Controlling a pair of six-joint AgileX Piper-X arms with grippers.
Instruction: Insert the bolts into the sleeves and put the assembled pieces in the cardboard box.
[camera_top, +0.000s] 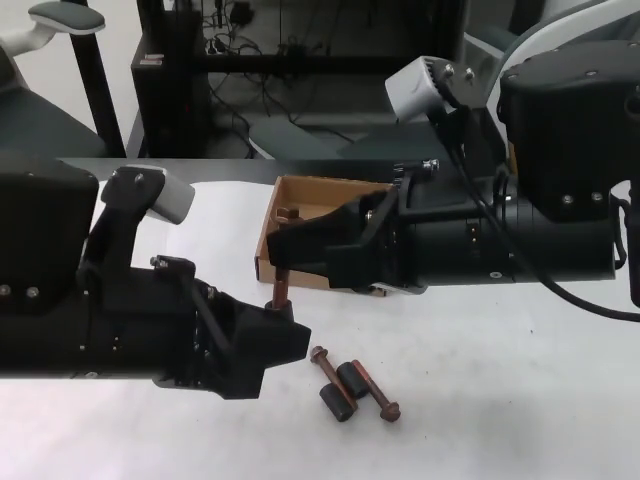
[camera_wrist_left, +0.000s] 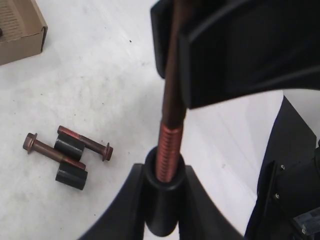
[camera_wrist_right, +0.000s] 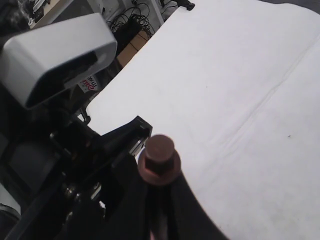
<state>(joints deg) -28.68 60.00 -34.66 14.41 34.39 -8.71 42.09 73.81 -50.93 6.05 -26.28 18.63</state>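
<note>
Presently, a copper-coloured hex-head bolt is gripped upright by the right gripper, its threaded tip in a black cylindrical sleeve clamped by the left gripper; the brown cardboard box lies at twelve o'clock.

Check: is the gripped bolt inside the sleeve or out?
Partly in. The bolt has its threaded tip inside the sleeve, threads showing above the rim.

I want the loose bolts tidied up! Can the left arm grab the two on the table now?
Probably not yet: the left gripper is shut on a sleeve, with the right gripper poking its bolt into it. Otherwise the path to the two loose bolts looks free.
</note>
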